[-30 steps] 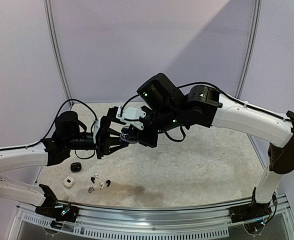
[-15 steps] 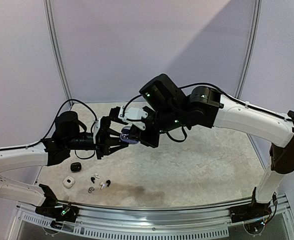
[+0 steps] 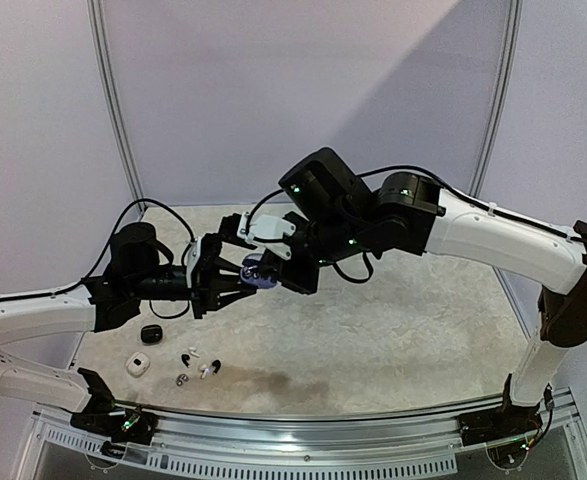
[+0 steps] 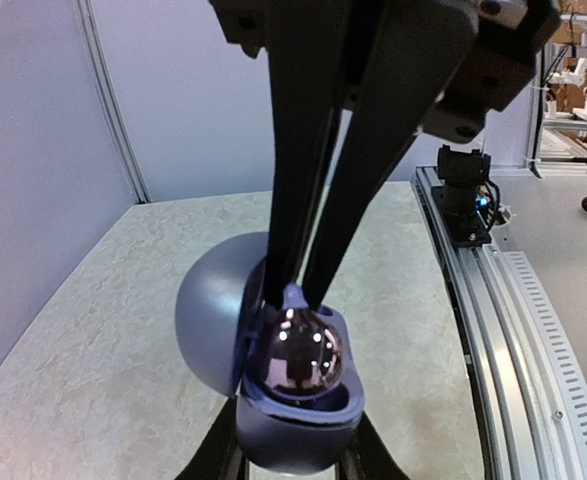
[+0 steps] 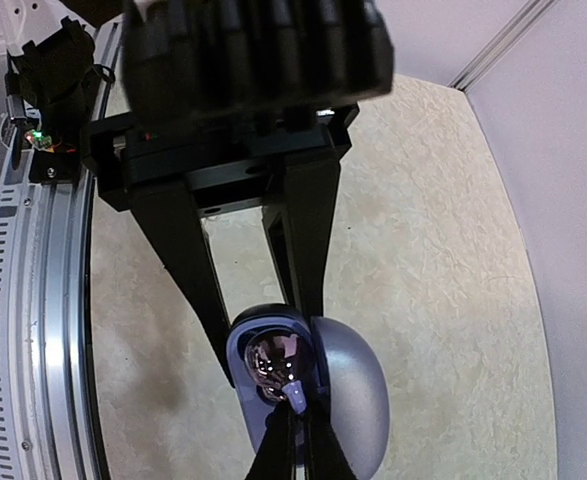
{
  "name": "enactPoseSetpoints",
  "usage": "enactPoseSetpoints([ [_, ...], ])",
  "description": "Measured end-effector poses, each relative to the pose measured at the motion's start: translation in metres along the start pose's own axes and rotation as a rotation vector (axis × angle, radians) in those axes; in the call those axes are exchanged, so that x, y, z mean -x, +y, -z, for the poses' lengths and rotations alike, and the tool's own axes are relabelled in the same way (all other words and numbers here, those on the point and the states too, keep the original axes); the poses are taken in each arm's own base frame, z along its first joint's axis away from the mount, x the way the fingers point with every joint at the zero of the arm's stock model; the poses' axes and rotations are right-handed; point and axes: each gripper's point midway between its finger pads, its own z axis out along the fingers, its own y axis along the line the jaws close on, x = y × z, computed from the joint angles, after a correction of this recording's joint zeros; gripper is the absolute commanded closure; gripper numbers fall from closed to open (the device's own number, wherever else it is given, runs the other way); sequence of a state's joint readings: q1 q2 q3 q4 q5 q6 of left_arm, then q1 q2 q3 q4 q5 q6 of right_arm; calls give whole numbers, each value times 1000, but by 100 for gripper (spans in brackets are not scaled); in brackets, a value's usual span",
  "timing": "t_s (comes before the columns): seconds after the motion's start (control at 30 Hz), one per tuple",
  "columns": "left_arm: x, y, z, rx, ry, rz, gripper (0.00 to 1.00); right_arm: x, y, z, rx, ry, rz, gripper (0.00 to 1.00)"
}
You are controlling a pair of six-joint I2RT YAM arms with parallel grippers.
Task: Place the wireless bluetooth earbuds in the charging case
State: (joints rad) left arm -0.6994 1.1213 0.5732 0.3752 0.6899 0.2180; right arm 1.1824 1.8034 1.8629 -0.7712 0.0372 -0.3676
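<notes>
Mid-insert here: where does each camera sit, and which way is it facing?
Top external: above and behind, looking down at the table; left arm and right arm both show.
Left wrist: on the left gripper, looking past left fingers at the charging case and opposing right gripper.
Right wrist: facing back the opposite way, right fingers low in view, pinching an earbud.
Both wrist views share the open charging case.

The left arm [image 3: 33, 315] stretches low and nearly level toward the middle, and the left claw [image 3: 244, 283] is clamped on the open charging case [image 3: 257, 279] (a finger on either side of it). The right arm [image 3: 493, 235] arches high across, wrist bent downward; the right claw [image 3: 266, 268] is almost closed, tips pinching an earbud [image 5: 295, 396] at the case's mouth.
</notes>
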Motion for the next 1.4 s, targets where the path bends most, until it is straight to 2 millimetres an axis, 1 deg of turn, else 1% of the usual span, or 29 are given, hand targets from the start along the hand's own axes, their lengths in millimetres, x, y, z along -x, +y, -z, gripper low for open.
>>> enactPoseSetpoints([
  [0.1,-5,2,0,13,20,13,100,4,-4,7,-33,16,20,100],
  [0.17,-8,1,0,13,33,24,100,13,-8,12,-63,8,29,100],
  [0.27,-12,2,0,19,47,34,100,18,-13,14,-94,12,40,100],
  [0.47,-19,5,1,41,77,63,100,11,-15,5,-119,56,59,100],
  [0.7,-21,9,2,67,88,77,100,12,-7,11,-111,85,79,100],
  [0.9,-23,13,2,93,96,75,100,8,-3,10,-102,109,68,100],
  [1.0,-23,15,2,101,98,75,100,3,-2,6,-105,130,52,100],
  [1.23,-24,14,2,96,100,70,100,-10,3,-19,-97,181,36,100],
  [1.4,-24,13,2,95,103,64,100,-9,2,-21,-104,183,34,100],
])
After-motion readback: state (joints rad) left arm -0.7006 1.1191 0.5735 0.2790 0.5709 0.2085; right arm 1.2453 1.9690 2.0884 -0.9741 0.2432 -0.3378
